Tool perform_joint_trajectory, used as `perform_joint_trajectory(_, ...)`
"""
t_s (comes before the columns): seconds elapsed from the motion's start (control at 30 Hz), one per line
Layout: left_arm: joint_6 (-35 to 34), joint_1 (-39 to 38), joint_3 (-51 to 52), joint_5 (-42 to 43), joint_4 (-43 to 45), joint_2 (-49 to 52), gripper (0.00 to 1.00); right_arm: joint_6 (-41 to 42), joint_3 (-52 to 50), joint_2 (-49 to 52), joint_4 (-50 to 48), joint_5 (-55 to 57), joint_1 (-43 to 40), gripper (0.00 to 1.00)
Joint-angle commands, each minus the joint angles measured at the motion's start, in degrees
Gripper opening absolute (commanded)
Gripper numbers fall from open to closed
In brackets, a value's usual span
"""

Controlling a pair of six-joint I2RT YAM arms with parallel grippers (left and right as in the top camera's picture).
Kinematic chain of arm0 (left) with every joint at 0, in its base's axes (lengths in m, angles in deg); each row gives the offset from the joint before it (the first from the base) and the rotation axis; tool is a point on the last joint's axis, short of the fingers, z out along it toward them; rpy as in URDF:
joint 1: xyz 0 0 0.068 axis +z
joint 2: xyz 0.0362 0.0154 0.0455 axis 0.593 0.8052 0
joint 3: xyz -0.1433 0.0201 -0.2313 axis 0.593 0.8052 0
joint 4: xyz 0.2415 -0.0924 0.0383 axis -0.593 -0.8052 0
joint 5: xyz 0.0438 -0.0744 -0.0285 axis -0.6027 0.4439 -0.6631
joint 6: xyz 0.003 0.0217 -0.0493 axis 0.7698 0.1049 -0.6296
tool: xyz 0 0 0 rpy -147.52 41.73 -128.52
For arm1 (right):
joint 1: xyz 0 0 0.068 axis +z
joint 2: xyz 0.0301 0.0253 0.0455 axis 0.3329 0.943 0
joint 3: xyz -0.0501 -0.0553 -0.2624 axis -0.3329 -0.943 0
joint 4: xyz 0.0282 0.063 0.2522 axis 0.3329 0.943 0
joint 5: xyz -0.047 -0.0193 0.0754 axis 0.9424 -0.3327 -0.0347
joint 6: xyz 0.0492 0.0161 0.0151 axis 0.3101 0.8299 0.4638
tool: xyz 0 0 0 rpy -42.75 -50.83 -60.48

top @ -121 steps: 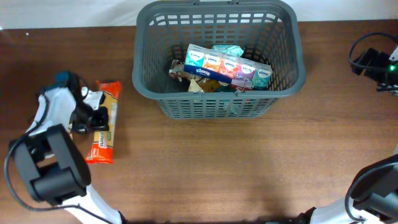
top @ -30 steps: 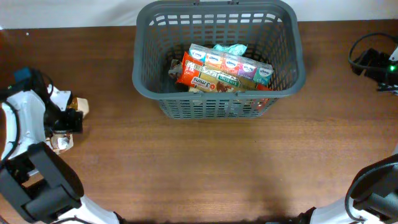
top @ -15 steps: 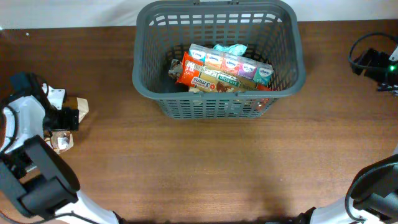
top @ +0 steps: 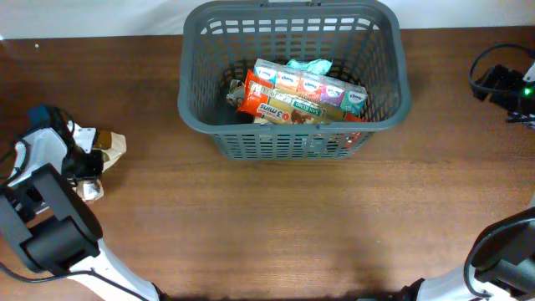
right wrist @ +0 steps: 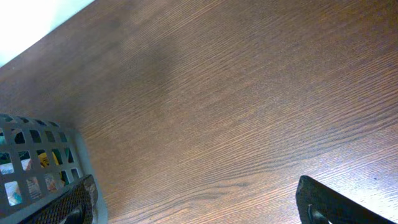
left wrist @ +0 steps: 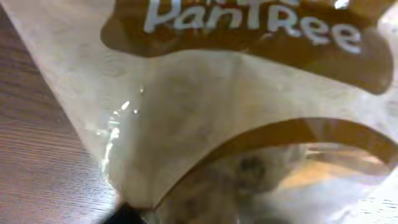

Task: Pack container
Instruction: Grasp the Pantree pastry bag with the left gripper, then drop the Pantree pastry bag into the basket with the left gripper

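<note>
Guess: the left gripper (top: 84, 159) sits right on a crinkly beige-and-brown plastic snack pouch (top: 114, 144) at the brown wooden table's (top: 292, 226) left side to grab it, though I can't tell if it's clamped. Further back, the big dark grey lattice plastic basket (top: 284, 144) holds packets (top: 301, 96). The right gripper (right wrist: 199, 202) idles with its fingers spread, out of the way.

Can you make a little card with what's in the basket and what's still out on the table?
basket: dark grey, far side of the table
inside: tissue pack, orange packet on top, other packets
still outside: beige snack bag, far left
left gripper: at the bag, grip unclear
right gripper: open, holding nothing
</note>
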Motion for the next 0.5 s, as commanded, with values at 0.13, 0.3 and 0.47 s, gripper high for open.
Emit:
perform_joint_trajectory(0.13, 0.5, 0.3, -3.3, 5.7, -4.6, -0.2, 0.02, 0.4, -0.2, -0.8, -0.2, -0.3, 0.2, 0.99)
perform_joint_trajectory(0.3, -2.1, -1.2, -18.9, 11.1, -13.0, -4.2, 0.02, 0.4, -0.2, -0.8, -0.2, -0.3, 0.2, 0.99)
perform_joint_trajectory(0.47, -2.1, -6.2, -42.4, 14.0, -19.0, -9.5, 0.02, 0.4, -0.2, -0.8, -0.2, -0.3, 0.2, 0.99)
